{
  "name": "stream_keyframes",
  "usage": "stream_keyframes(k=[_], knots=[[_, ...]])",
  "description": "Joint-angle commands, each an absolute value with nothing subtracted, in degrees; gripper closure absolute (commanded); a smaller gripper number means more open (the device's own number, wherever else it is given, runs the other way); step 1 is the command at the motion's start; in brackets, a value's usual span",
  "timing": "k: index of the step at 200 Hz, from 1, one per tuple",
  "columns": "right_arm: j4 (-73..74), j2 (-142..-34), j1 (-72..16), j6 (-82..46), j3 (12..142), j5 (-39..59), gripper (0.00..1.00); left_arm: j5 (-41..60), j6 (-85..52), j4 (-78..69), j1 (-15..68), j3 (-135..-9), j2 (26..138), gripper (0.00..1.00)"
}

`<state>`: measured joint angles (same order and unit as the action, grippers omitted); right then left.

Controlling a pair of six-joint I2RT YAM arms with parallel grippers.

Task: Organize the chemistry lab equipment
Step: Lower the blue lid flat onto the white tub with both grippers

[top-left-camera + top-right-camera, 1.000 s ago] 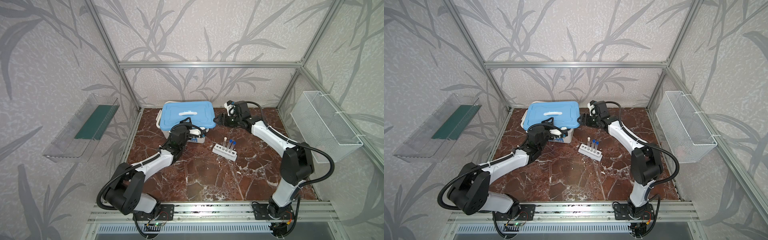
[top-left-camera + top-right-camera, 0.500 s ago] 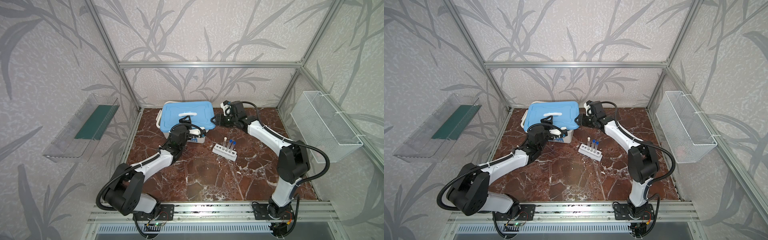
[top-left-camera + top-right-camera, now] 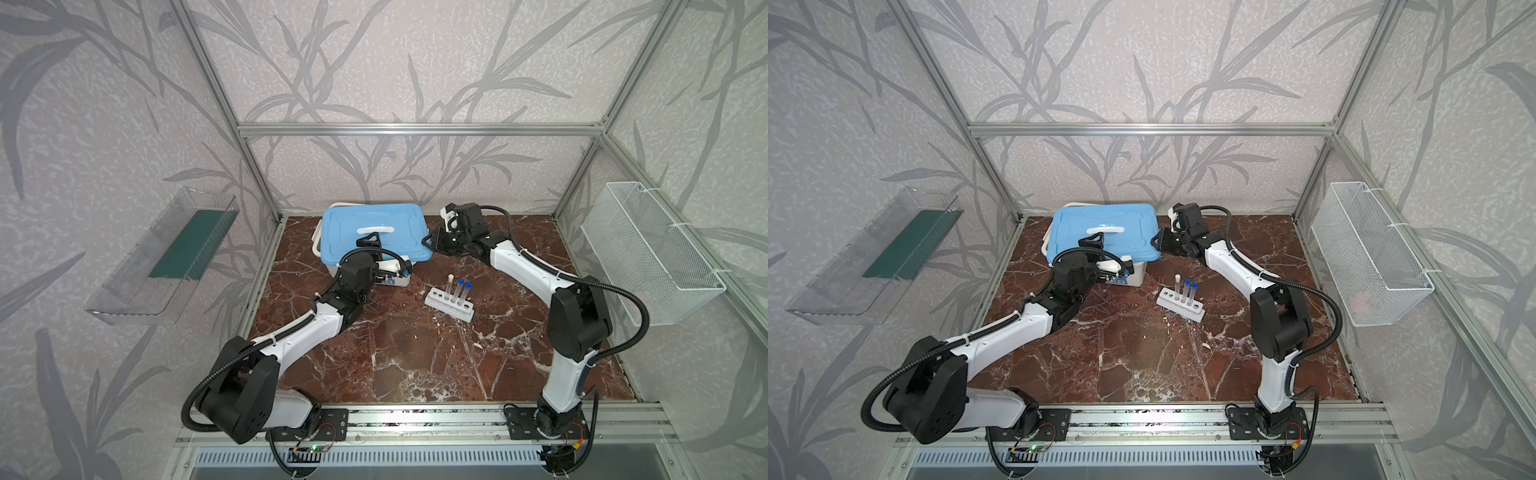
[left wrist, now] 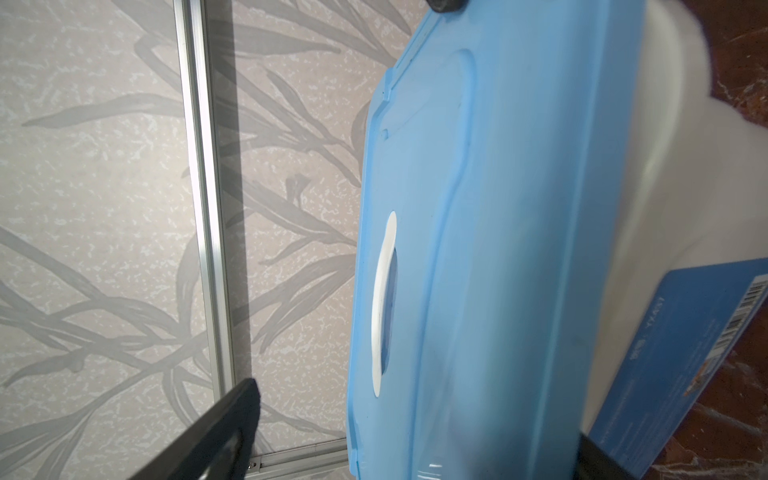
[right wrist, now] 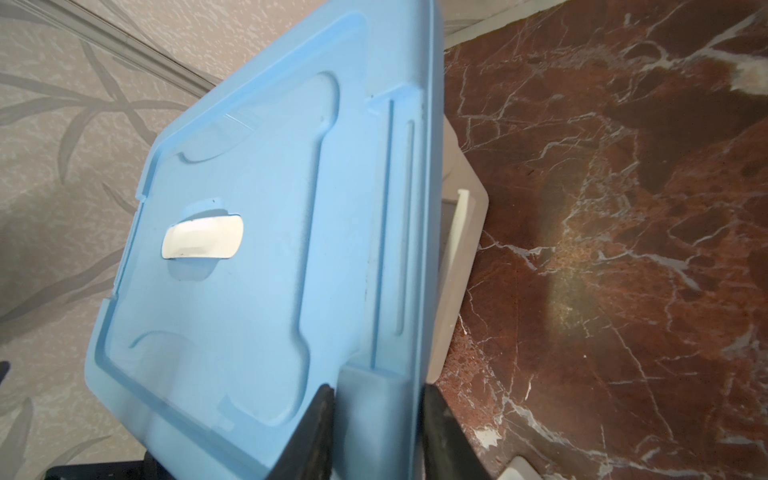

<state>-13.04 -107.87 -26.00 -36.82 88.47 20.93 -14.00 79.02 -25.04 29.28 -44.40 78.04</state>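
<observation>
**Lab cell: contents, largest first**

1. Worktop: red-brown marble with white veins. It carries everything below except the two wall fittings.
2. Bin: white, with a blue label on its wall. It stands directly at both pairs of jaws.
3. Lid: pale blue, with a white handle at its centre. It lies on the bin and is met by jaws at its long edge and its short end.
4. Wire basket: white, hung on a side wall. It is well apart from the right jaws, on their far side from the bin.
5. Clear tray: fixed to the opposite wall, holding a green sheet. It is well apart from the left jaws.
6. Left gripper: jaws released and spread wide, astride the lid's long edge. One finger stands clear of the lid's top face. The other sits low, beside the labelled wall. Nothing is grasped.
7. Right gripper: jaws clenched on the latch at the lid's short end, with a finger against each side of it.
8. Rack: white, six holes, on the worktop. It is apart from both pairs of jaws, back toward the arm bases and nearer the right jaws.
9. Test tubes: three, clear, upright in neighbouring holes of the rack. Two have blue caps and one a white cap. No jaws touch them.
10. Latch: a grey-blue tab, held between the right jaws.
</observation>
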Motion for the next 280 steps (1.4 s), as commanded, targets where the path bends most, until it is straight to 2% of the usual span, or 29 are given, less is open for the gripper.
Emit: stream_keyframes(k=[1, 89, 166, 235, 280], knots=[[-10.62, -108.44, -26.44, -38.92, 90.27, 20.74, 0.70, -15.25, 76.89, -24.53, 29.79, -43.00, 76.01, 0.07], [-7.57, -108.05, -26.70, -44.74, 89.69, 20.04, 0.82, -16.96, 73.34, -21.30, 30.82, -42.12, 73.88, 0.00], [-6.27, -107.09, -27.79, -47.98, 89.66, 17.12, 0.85, -16.09, 63.84, -14.61, 31.85, -42.02, 68.63, 0.01], [-6.18, -105.49, -29.91, -48.25, 87.31, 13.73, 0.85, -16.14, 36.64, -8.57, 30.88, -45.34, 61.00, 0.00], [-4.52, -104.44, -30.34, -50.64, 84.29, 11.34, 0.86, -17.93, 15.83, -7.23, 25.55, -49.21, 59.28, 0.01]])
